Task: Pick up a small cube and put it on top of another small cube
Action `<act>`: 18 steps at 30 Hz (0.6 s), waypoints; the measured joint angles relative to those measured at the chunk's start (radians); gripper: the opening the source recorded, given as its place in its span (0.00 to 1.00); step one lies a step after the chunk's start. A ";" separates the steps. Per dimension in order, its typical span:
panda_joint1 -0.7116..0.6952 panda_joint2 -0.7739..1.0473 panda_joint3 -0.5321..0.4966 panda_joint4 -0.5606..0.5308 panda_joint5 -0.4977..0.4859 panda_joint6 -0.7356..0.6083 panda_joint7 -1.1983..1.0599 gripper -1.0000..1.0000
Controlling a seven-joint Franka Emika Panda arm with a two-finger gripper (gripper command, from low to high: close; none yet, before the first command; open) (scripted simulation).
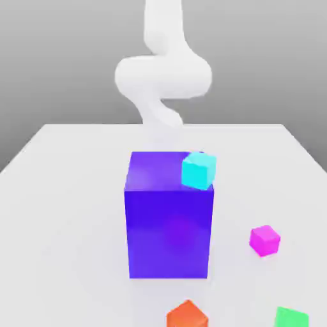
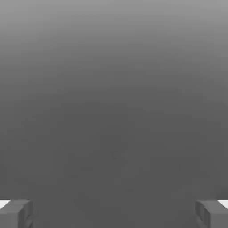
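In the hand view, the gripper (image 2: 114, 213) is seen with its two grey fingertips (image 2: 18, 213) set far apart at opposite edges of the picture; the gap between them is wide and nothing is held in it. Only a plain grey surface is seen beyond them.

In the exterior view, the white arm (image 1: 163, 70) is seen rising at the far side of a pale table (image 1: 57, 211), curled above and behind a big violet-blue block (image 1: 169, 223). The block stands upright near the middle of the table. A cyan small cube (image 1: 198, 170) is seen at the block's upper corner on the exterior view's right, slightly tilted; whether it rests on the block's top or lies behind it cannot be told.

The small magenta-pink cube (image 1: 264, 240) lies on the table, toward the exterior view's right of the block and apart from it, with nothing touching it. Nearer the camera, an orange small cube (image 1: 187, 315) is seen on the table in front of the block, and a green cube (image 1: 291, 317) is seen at the near corner on the exterior view's right, partly cut off by the picture's edge.
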 joint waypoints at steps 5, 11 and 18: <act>0.077 0.192 0.080 -0.116 0.050 0.127 0.034 0.50; 0.162 0.409 0.188 -0.249 0.075 0.271 0.096 0.50; 0.257 0.667 0.315 -0.405 0.003 0.441 0.240 0.50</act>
